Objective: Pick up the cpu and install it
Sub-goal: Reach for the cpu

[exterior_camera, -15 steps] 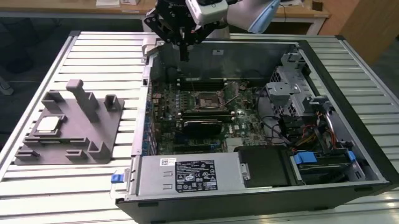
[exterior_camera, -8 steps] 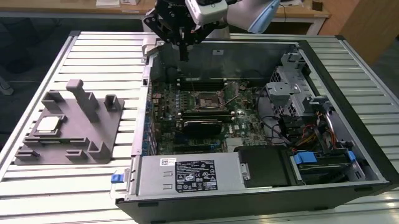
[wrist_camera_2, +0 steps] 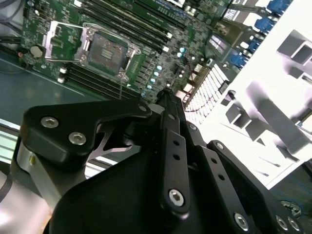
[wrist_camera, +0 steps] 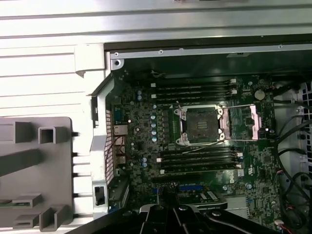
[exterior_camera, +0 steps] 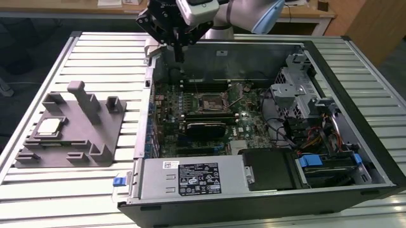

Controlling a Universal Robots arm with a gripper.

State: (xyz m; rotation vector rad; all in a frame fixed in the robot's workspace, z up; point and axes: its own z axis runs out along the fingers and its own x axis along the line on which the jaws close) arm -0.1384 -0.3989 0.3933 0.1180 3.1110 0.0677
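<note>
Tool (exterior_camera: 179, 58), seen in the exterior view and in both wrist views (wrist_camera_2: 164, 97) (wrist_camera: 165, 202): black linkage fingers drawn together into one narrow tip, with nothing clamped between them. It hangs from the arm (exterior_camera: 250, 14) with the tip pointing down, above the far corner of the open case (exterior_camera: 222, 53) on the exterior view's left, clear of the parts below.

Motherboard (exterior_camera: 190, 107): green, lying flat on the floor of the case, directly beneath and ahead of the tool. Its socket (exterior_camera: 212, 101) (wrist_camera_2: 106, 48) (wrist_camera: 201, 124) stands uncovered, the metal frame swung back to one side and the contact field exposed, with dark slots running along both of its long sides.

Power supply (exterior_camera: 190, 178): silver box along the near wall of the case.

Fixture (exterior_camera: 95, 137): grey, with upright posts, standing outside the case beside the tabletop's (exterior_camera: 95, 52) edge on the exterior view's left; both wrist views catch part of it (wrist_camera_2: 273, 112) (wrist_camera: 29, 165).

Cpu (exterior_camera: 49, 126): small square chip with a pale metal top, lying flat on the fixture at the end farthest from the case, well apart from the tool and from the socket.

Tabletop: slatted pale metal, carrying both case and fixture.
</note>
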